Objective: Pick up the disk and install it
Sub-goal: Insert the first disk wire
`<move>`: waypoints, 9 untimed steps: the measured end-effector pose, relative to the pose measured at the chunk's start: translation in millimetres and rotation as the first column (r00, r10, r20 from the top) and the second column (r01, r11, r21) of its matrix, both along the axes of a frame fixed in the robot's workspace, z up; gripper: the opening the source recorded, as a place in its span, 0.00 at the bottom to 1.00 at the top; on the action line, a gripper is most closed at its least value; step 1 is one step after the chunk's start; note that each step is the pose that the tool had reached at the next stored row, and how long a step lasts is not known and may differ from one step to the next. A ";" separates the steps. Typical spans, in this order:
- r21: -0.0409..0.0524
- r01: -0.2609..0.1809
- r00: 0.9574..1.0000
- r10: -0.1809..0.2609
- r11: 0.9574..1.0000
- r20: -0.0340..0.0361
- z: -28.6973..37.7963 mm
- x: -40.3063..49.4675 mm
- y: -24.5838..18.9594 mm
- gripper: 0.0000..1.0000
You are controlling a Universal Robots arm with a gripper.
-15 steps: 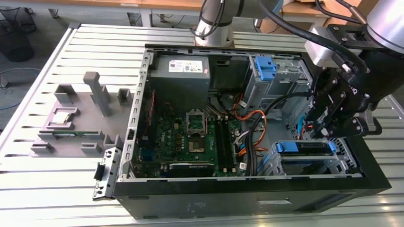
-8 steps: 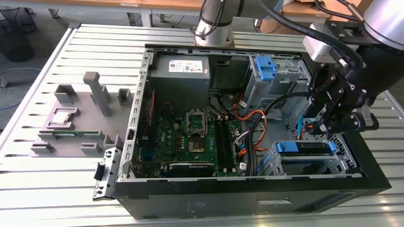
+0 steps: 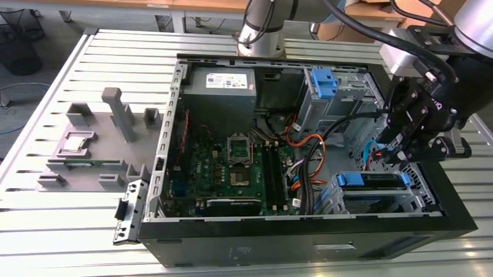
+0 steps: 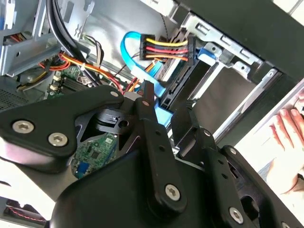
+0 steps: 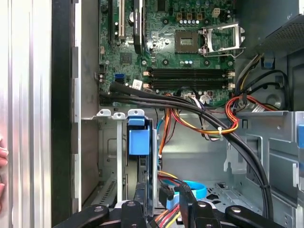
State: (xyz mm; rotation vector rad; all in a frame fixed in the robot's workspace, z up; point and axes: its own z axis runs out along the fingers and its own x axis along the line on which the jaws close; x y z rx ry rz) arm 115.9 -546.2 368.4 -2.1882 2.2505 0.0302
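Disk (image 3: 377,180), its blue plastic rail uppermost, stands on edge in the drive cage (image 3: 385,203) at a corner of the open computer case (image 3: 308,245), directly below the gripper (image 3: 404,153). In both wrist views the blue rail lies right at the tool's tip, seen in the first wrist view (image 5: 138,142) just ahead of the gripper (image 5: 165,202) and in the second wrist view (image 4: 164,116) hard against the gripper (image 4: 167,102). Whether the tool is clamped on the rail or merely poised over it cannot be told. A connector with coloured wires (image 4: 173,52) and a blue data cable (image 4: 133,52) crowd in close beside the tool, and whether either is plugged into the disk is unclear. By its look the disk should handle as a stiff, dense block, heavy for its size, with smooth metal faces that could slip and a connector end too delicate to squeeze. The surest hold appears to be across its long rail-framed edges, clear of the cables. Farther from the tool lie the motherboard (image 3: 231,167) and the grey power supply (image 3: 219,86). A person's hand (image 4: 285,128) rests outside the case, beyond the cage wall, and the slatted table (image 3: 62,231) carries the whole machine.
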 end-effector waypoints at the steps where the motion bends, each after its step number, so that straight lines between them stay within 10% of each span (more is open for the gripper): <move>1: 0.000 0.000 1.000 0.000 1.000 0.000 0.0 1.9 0.0 0.42; 9: -0.001 0.000 1.000 0.000 1.000 0.000 -2.1 4.3 -0.1 0.42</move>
